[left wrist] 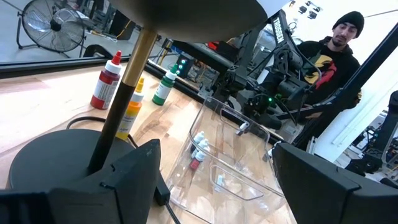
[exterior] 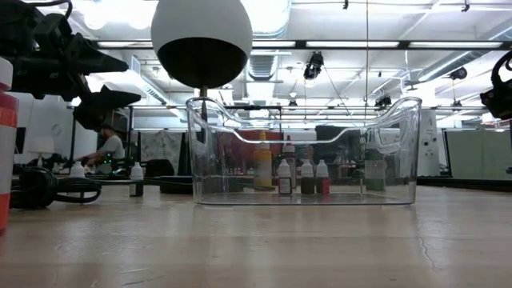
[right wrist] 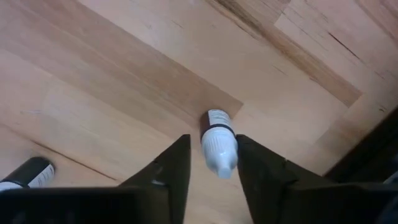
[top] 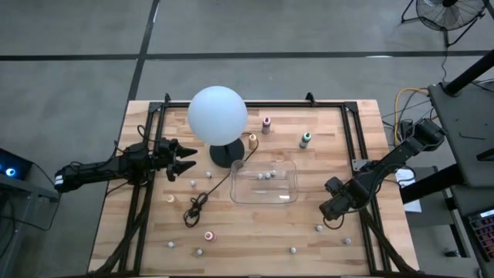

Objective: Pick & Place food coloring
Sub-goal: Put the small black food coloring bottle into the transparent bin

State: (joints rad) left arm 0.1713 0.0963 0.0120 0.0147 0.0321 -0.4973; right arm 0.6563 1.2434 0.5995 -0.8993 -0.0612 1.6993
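Right gripper (right wrist: 213, 160), lower right of high view: fingers spread around white-capped food coloring bottle (right wrist: 217, 142) standing on table (right wrist: 112, 81). Risk: off-centre closure tips bottle. Left gripper (top: 182, 160) spread, idle.

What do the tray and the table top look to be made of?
Tray: seemingly clear, glossy plastic; the small bottles inside show through its walls. Table top: light wood, probably jointed planks with a matte finish, with visible grain and seams.

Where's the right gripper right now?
High view: right gripper sits right of the clear tray; its wrist view shows a small bottle between its fingers.
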